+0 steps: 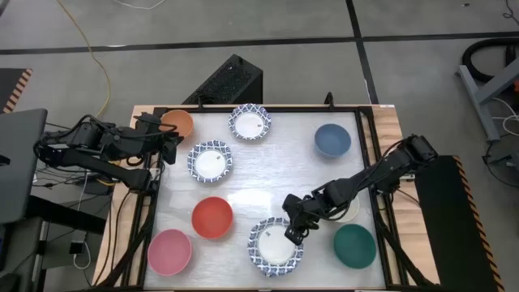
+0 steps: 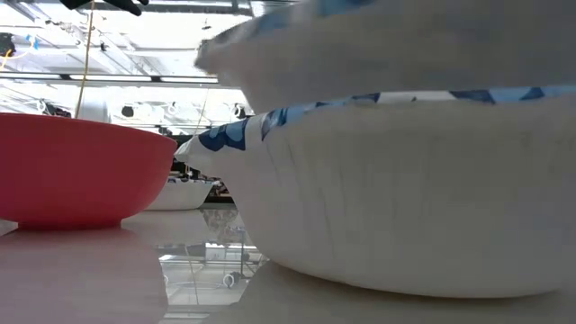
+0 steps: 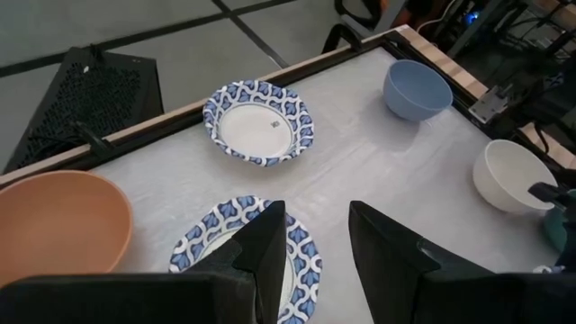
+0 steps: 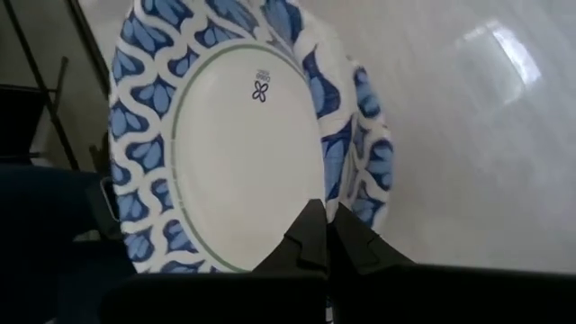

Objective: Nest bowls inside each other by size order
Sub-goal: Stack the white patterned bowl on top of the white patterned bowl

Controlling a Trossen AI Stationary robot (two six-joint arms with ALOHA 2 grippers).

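Right gripper [image 1: 292, 233] over table's near edge, fingers pinched on rim of patterned bowl [image 1: 276, 246] nested in second patterned bowl there. Left gripper [image 1: 169, 148] at far-left corner beside orange bowl [image 1: 178, 123], fingers apart, holding nothing. Red bowl [image 1: 212, 216] mid-table.

Up top, a grey concrete floor [image 1: 284, 20] spreads out around the table, crossed by dark seam lines [image 1: 357, 24]. A yellow cable [image 1: 96, 49] snakes across it on the left. A black perforated box [image 1: 231, 81] sits just behind the table's far edge. The table's glossy white top [image 1: 276, 174] throws back a bright patch of light, and a pale wooden border [image 1: 389, 122] frames it. A striped hazard edge [image 1: 16, 89] shows far left. From table height, bright ceiling lights [image 2: 135, 45] glare beyond.
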